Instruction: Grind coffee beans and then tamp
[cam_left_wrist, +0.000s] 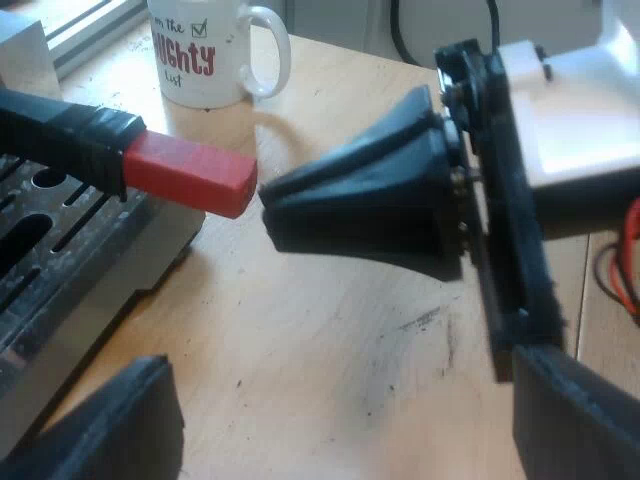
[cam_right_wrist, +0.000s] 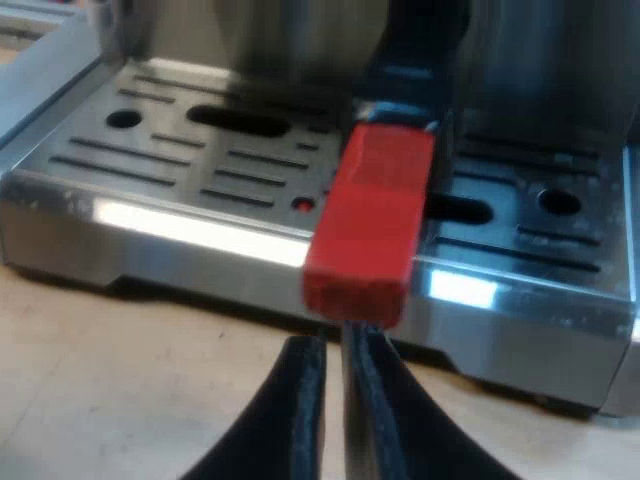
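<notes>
1. Jaws of the left gripper stand spread wide in the left wrist view, with nothing between them but bare table.
2. Same view: the dark handle reaches out over a slotted metal tray. Its red end juts past the tray's edge, above the table.
3. Facing it, the right gripper points straight at the red end, tips just beside its end face. I cannot tell from this side whether they touch.
4. A white mug with red and dark lettering stands upright on the table beyond the red end, well apart from both grippers.
5. Right wrist view: the right gripper's jaws are all but pressed together — a thin slit is left, and nothing is pinched in it.
6. Its tips sit just under the red end, close to the lower edge of the end face. Contact cannot be made out here either.
7. Behind the red block the handle turns dark and runs back over the tray toward the machine.
8. On the tray are long slots, round holes and one small red spot near the handle — the tray itself rests on the table.
</notes>
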